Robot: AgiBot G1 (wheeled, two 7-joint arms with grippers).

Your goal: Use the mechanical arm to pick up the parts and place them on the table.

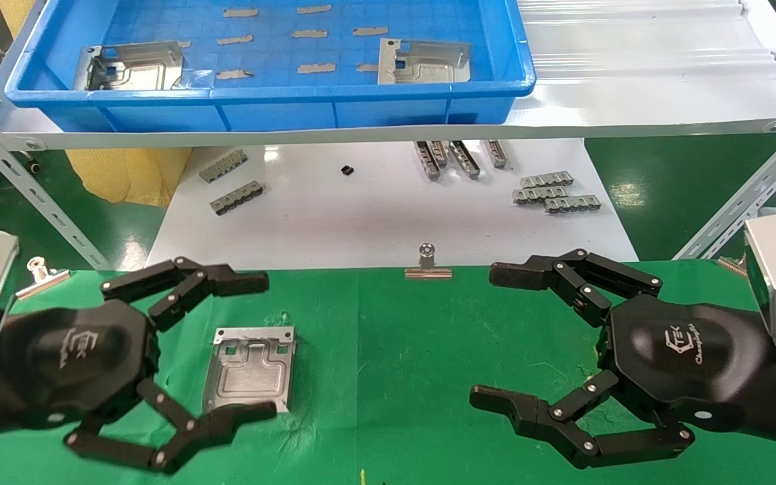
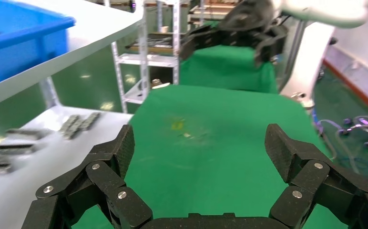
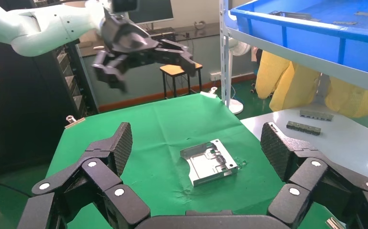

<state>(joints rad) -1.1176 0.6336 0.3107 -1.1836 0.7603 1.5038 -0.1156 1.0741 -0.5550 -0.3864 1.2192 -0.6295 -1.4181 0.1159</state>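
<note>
One silver part (image 1: 250, 369) lies flat on the green table (image 1: 388, 377), left of centre; it also shows in the right wrist view (image 3: 209, 161). Two more parts (image 1: 133, 67) (image 1: 422, 62) lie in the blue bin (image 1: 273, 101) on the shelf. My left gripper (image 1: 253, 347) is open and empty, raised above the table, its fingers framing the lying part in the head view. In its own view it (image 2: 199, 143) holds nothing. My right gripper (image 1: 496, 335) is open and empty over the table's right half, as its wrist view (image 3: 196, 143) shows.
Small grey toothed strips (image 1: 556, 192) lie on the white sheet (image 1: 374, 215) beyond the table and in the bin. The white metal shelf (image 1: 630, 101) with angled legs stands behind. A binder clip (image 1: 428, 264) sits at the table's far edge.
</note>
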